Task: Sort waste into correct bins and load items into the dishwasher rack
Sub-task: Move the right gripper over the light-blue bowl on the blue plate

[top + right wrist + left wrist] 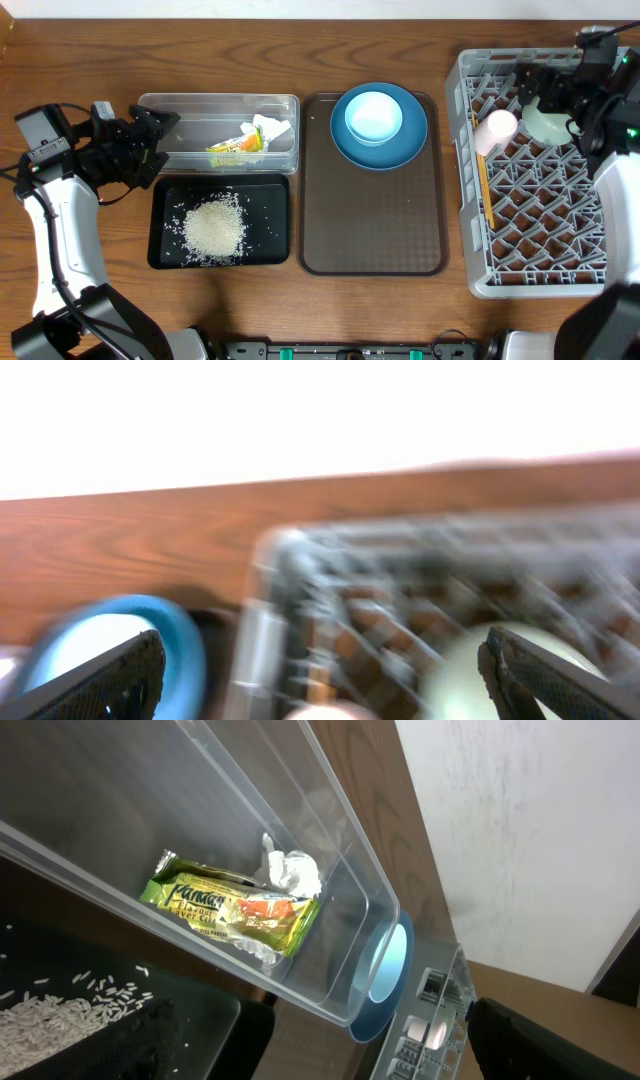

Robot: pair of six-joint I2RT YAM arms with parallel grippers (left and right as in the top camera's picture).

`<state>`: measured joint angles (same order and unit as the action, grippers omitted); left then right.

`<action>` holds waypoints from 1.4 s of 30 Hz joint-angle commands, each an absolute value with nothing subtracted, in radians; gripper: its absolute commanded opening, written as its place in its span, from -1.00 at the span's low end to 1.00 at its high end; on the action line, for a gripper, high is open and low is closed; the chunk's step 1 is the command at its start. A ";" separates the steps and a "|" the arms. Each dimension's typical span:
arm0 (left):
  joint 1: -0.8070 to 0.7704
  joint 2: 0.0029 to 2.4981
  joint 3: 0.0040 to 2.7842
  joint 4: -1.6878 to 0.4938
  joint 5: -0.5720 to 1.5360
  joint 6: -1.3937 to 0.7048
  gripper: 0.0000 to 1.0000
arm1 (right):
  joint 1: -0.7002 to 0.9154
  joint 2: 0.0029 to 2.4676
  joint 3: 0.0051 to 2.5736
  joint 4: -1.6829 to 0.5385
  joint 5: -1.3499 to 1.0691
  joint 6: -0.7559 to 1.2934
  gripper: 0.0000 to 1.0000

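Observation:
The clear tub holds the snack wrapper and the crumpled napkin; both show in the left wrist view, wrapper and napkin. The black tray holds the rice. The light-blue saucer sits on the dark-blue plate on the brown tray. In the grey rack lie the pink cup, mint bowl and chopsticks. My left gripper is open and empty at the tub's left end. My right gripper is open over the rack's far edge.
The brown serving tray lies between the bins and the rack, with the plate at its far end. The right wrist view is blurred; it shows the plate, the rack wall and the bowl.

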<state>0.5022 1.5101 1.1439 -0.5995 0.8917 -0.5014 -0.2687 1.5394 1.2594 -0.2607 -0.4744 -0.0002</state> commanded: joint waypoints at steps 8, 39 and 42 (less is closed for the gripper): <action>0.506 1.509 1.150 -0.601 0.904 -0.509 0.89 | 0.017 1.522 1.267 -0.267 -0.778 0.002 0.89; 0.506 1.509 1.150 -0.601 0.903 -0.509 0.88 | 0.453 1.917 1.266 -0.277 -0.087 -0.322 0.47; 0.506 1.509 1.150 -0.601 0.904 -0.509 0.88 | 0.453 1.916 1.266 -0.276 -0.087 -0.322 0.40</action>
<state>0.5022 1.5101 1.1439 -0.5995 0.8917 -0.5014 0.4473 1.9137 1.2598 -0.2768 -0.0963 -0.3069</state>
